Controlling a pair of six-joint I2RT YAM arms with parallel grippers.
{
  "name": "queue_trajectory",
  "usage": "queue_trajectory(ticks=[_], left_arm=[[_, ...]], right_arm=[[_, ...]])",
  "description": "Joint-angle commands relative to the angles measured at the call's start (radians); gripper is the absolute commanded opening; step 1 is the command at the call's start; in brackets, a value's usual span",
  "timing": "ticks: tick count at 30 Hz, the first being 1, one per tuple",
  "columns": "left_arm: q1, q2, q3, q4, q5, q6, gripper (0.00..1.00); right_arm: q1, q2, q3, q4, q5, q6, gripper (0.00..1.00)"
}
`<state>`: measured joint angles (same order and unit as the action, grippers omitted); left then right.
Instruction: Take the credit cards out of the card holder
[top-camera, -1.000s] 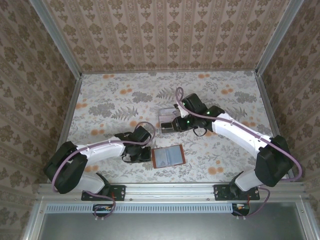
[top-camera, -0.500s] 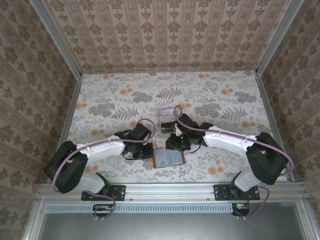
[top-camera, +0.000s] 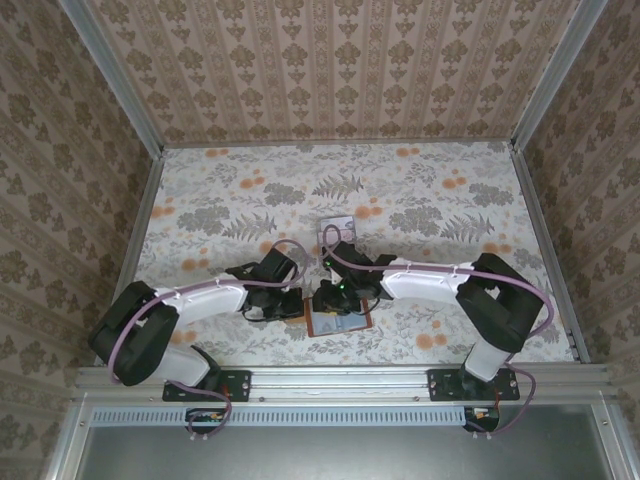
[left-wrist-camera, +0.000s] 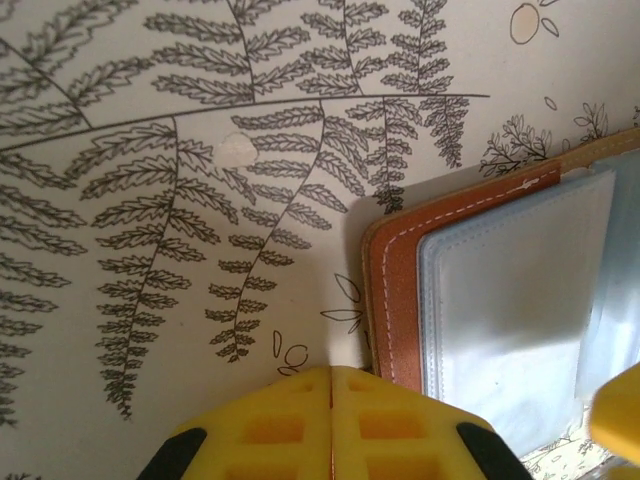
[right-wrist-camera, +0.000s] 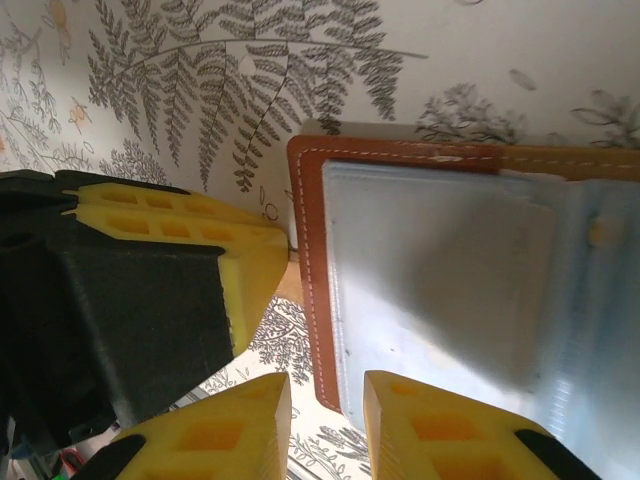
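**One holder, two claws, one clear box**

The holder (top-camera: 340, 320) lies open on the bench (top-camera: 230, 190) near the front edge, pockets up. The left claw (top-camera: 292, 305) sits just beside its left rim. The left wrist view shows that claw's fingers (left-wrist-camera: 285, 425) clenched together on nothing. The right claw (top-camera: 333, 299) is over the holder. The right wrist view shows its fingers (right-wrist-camera: 450, 430) slightly parted, the rim's corner between them, and a stud (right-wrist-camera: 597, 232). From above, the clear box (top-camera: 335, 232) stands just beyond. Cards cannot be counted.
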<state>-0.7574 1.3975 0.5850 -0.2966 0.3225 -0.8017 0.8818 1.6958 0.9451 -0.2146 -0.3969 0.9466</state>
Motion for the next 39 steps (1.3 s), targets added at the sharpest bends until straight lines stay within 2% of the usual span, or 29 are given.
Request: queue_trajectory(ticks=[1,10,16,21,30,36,39], left_arm=[[0.005,-0.010,-0.033,-0.027,0.000,0.025,0.08],[0.006,-0.117,-0.026,-0.065,0.022,0.029,0.08],[0.007,-0.086,-0.065,-0.038,0.042,0.034,0.08],[0.009,-0.033,-0.092,-0.010,0.047,0.037,0.08],[0.019,-0.035,-0.104,-0.012,0.047,0.044,0.08],[0.025,-0.035,-0.105,-0.016,0.049,0.049,0.08],[0.027,-0.035,-0.103,-0.017,0.049,0.047,0.08]], right_arm=[[0.019,0.039,0.038,0.004,-0.011,0.024,0.26],[0.033,0.101,0.065,-0.090,0.045,-0.004,0.27],[0.048,0.119,0.093,-0.153,0.086,-0.025,0.29],[0.065,0.126,0.142,-0.248,0.144,-0.053,0.35],[0.099,0.122,0.258,-0.509,0.344,-0.126,0.50],[0.105,0.125,0.295,-0.605,0.417,-0.154,0.55],[0.108,0.111,0.295,-0.598,0.412,-0.150,0.54]])
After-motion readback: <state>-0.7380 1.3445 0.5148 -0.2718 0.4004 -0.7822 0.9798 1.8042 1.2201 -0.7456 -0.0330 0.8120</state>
